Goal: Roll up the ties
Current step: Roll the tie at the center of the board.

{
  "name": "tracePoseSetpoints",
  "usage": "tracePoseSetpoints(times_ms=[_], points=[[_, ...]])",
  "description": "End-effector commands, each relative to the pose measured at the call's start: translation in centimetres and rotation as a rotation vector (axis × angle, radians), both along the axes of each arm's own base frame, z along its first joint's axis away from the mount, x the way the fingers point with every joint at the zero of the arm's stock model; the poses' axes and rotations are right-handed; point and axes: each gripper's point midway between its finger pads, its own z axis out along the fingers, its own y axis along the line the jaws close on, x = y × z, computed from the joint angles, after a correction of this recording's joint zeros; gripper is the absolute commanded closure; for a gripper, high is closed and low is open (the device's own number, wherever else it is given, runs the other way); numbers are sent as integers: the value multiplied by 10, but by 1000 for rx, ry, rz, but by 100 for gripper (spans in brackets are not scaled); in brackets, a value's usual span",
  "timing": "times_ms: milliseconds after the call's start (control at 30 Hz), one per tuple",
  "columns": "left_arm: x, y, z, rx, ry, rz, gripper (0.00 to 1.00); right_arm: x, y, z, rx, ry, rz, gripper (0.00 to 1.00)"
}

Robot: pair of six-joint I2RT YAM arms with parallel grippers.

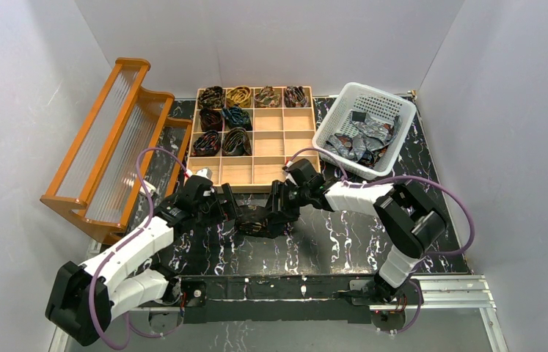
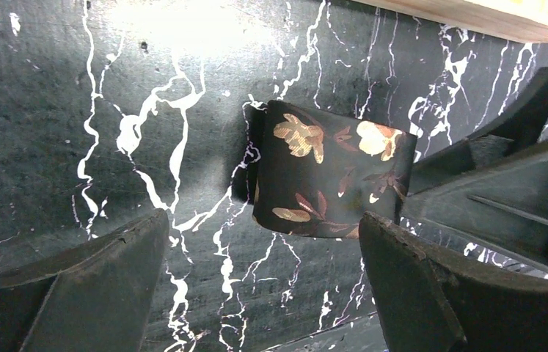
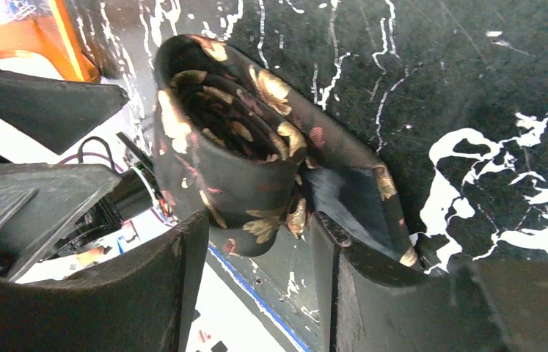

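Note:
A dark brown tie (image 1: 256, 220) with gold and red leaves is rolled into a coil on the black marble table, between my two grippers. In the right wrist view the coil (image 3: 227, 154) stands open-end up, and my right gripper (image 3: 256, 220) is part open at its lower wall, with a loose tail flap lying over one finger (image 3: 351, 271). In the left wrist view the coil (image 2: 329, 180) stands just ahead of my left gripper (image 2: 263, 220), which is wide open and empty, its right finger (image 2: 417, 286) close to the coil. Both grippers show in the top view, left (image 1: 235, 213) and right (image 1: 276, 211).
A wooden compartment box (image 1: 285, 143) behind the grippers holds several rolled ties (image 1: 223, 117) in its left and back cells. A white basket (image 1: 327, 139) at the back right holds loose grey-silver ties (image 1: 362, 139). An orange wooden rack (image 1: 109, 147) stands at the left.

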Motion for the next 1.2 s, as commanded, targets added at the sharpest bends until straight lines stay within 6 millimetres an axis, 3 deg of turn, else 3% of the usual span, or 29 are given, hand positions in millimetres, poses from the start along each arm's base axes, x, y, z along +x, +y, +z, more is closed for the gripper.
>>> tracePoseSetpoints(times_ms=[0, 400, 533, 700, 833, 1000, 1167], points=[[-2, -6, 2, -56, 5, -22, 2, 3, 13, 6, 33, 8, 21, 40], [-4, -8, -11, -80, 40, -24, 2, 3, -1, -10, -69, 22, -1, 47], [-4, -9, -15, -78, 53, -33, 2, 2, 5, 1, -27, 11, 24, 45], [-4, -11, -17, -86, 54, -31, 2, 3, 12, 17, 16, -7, 52, 32], [-4, -10, -18, -83, 55, -30, 2, 3, 14, 22, 38, -17, 60, 31], [-4, -11, -19, -89, 54, -34, 2, 1, 16, 10, 29, 24, 59, 35], [-4, -18, -21, -117, 59, -54, 2, 4, 3, -14, -71, 38, 8, 45]])
